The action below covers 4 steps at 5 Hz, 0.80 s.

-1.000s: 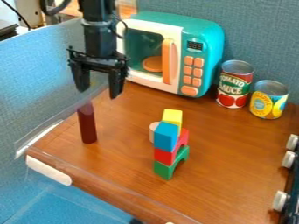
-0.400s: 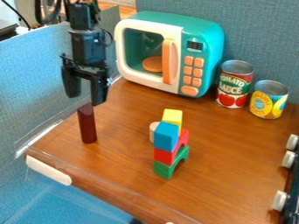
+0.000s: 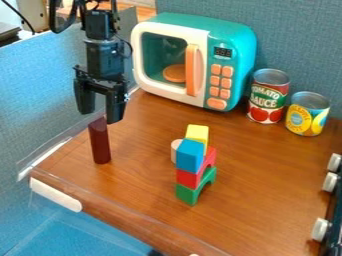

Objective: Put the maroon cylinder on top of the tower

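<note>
At left, a black two-finger gripper (image 3: 100,116), fingers spread, hangs above the upright maroon cylinder (image 3: 99,143); this looks like pre-grasp alignment, next needing a straight descent, with the multicoloured block tower (image 3: 190,159) at centre.

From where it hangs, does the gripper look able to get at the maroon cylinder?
Probably yes: the gripper hangs open just above the upright maroon cylinder, with nothing apparent in between, and the block tower stands off to one side. Exact alignment in depth I can't tell.
</note>
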{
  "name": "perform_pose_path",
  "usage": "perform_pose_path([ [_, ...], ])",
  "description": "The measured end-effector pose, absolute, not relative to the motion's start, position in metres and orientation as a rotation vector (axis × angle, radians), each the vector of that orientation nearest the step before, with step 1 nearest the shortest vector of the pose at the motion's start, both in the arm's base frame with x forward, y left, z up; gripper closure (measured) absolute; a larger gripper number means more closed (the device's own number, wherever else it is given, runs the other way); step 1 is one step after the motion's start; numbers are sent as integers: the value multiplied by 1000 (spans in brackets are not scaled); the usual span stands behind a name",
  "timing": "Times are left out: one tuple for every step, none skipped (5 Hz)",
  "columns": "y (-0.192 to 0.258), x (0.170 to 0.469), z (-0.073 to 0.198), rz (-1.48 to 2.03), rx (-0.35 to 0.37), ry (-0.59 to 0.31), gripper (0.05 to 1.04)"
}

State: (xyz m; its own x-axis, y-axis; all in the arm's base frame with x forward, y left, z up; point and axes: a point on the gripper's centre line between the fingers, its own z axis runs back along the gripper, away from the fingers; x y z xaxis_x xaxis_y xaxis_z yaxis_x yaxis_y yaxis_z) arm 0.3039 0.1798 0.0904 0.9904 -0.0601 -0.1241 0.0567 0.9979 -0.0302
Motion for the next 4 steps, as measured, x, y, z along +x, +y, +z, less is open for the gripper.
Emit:
perform_pose_path([
  [178,308,89,-51,-14,113,83],
  [178,308,77,-51,-13,132,83],
  [171,305,64,-45,0,141,83],
  [169,307,63,-46,4,137,83],
])
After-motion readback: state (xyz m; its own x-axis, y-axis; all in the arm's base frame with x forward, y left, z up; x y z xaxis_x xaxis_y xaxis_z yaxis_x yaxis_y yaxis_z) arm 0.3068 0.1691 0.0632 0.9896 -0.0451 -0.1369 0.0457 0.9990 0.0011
